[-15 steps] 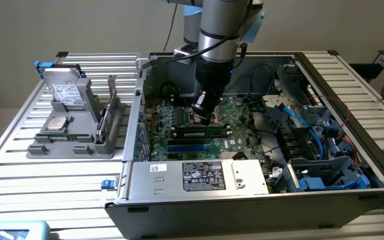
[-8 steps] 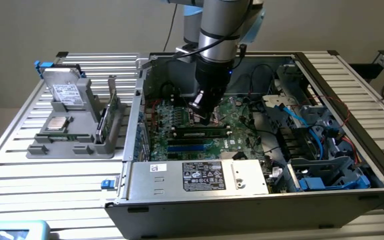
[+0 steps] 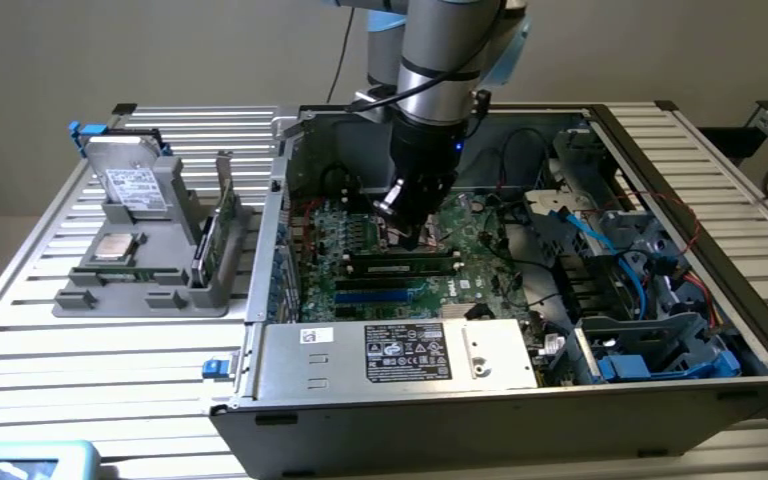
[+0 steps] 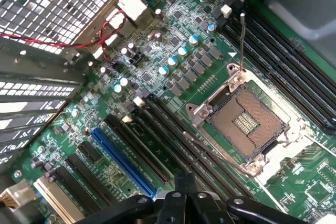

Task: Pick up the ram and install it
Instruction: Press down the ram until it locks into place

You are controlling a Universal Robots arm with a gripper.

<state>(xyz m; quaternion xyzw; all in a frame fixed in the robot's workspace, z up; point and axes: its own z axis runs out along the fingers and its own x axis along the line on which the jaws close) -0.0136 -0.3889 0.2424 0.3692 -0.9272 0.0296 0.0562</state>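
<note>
**A:** Slatted metal table under everything, with the open computer case on it. Where is the ram?

**B:** Start at the case's near wall, where the power supply with the white label sits. Just behind it, on the motherboard on the case floor, the ram lies lengthwise along one of the long slots. I can't tell whether it is pushed fully home.

**A:** And the gripper?

**B:** The gripper hangs just above the ram, toward the middle of the case. In the wrist view its fingers are pressed together, with nothing I can make out between them.

**A:** How would that stick handle?

**B:** I'd judge it light and stiff, but thin and easy to damage. Its chips and contact edge shouldn't be squeezed. The safest hold looks like a pinch across the flat faces near the top edge, around mid-length, so it doesn't tilt in the slot.
</note>
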